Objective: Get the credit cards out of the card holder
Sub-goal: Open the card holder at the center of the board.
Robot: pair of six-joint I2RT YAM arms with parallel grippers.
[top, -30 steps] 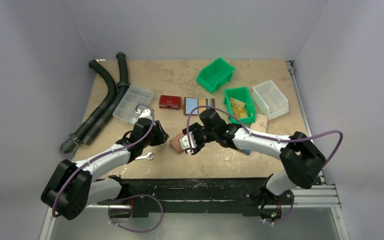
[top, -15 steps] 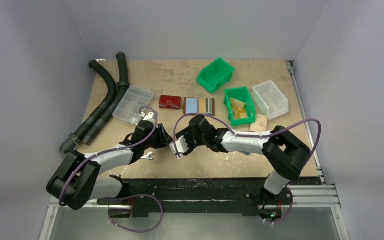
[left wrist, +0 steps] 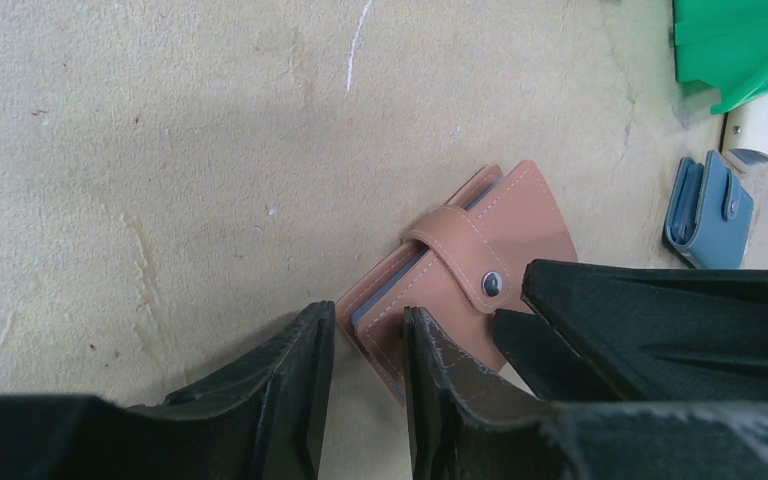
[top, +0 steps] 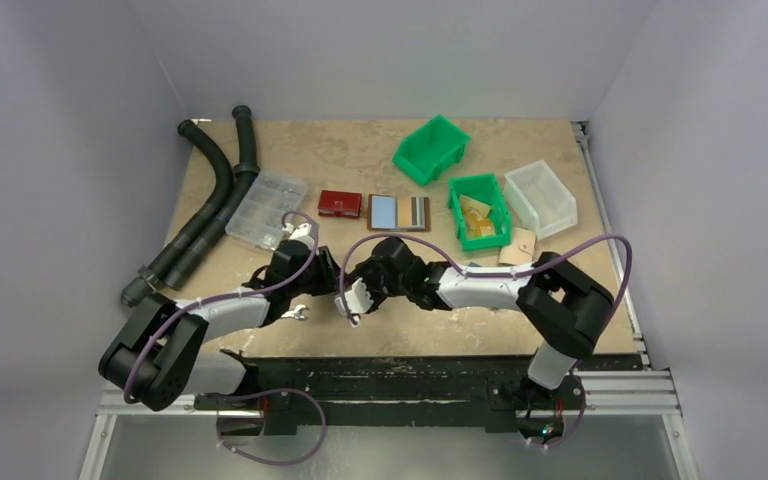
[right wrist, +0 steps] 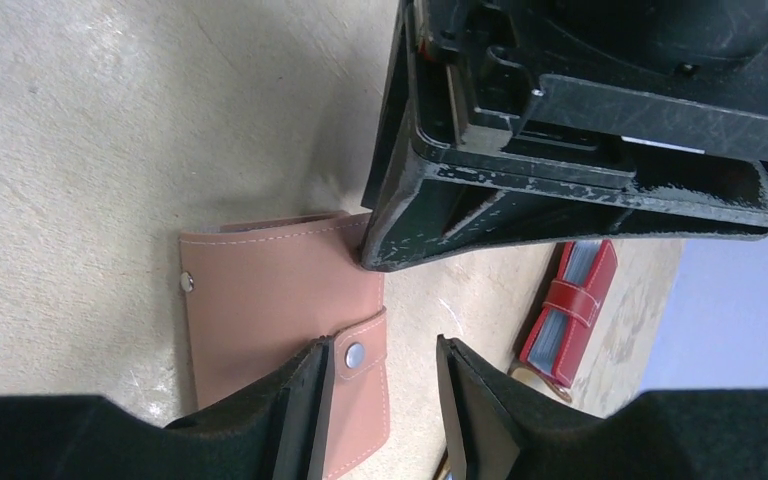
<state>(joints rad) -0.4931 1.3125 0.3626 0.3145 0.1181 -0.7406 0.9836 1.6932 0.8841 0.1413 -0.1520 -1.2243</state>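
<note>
Hands are bracketing a tan card holder (left wrist: 520,215) that is lying flat near the front edge of the worktop (left wrist: 160,150), and the extraction itself is not yet begun. On the left, the left hand (left wrist: 368,310) is straddling 1 corner of the holder, its 2 fingers standing narrowly apart on either side of that corner. Whether they are actually pinching it cannot be told.

At the centre, the strap (left wrist: 455,250) is lying across the holder with its snap (left wrist: 492,284) fastened, so the holder is sitting shut. The credit cards (left wrist: 380,288) are showing only as a thin grey-blue edge between the leather covers.

On the right, the right hand (right wrist: 383,345) is hovering with its fingers spread on either side of the strap's tab, gripping nothing that can be seen. No card is lying loose beside the holder.

By the look of it, the whole job is left to do: the snap needs popping, the flap needs opening, and each card needs drawing out. Farther back, a red holder (top: 340,204) and an open brown holder (top: 398,212) are sitting apart from both hands.
</note>
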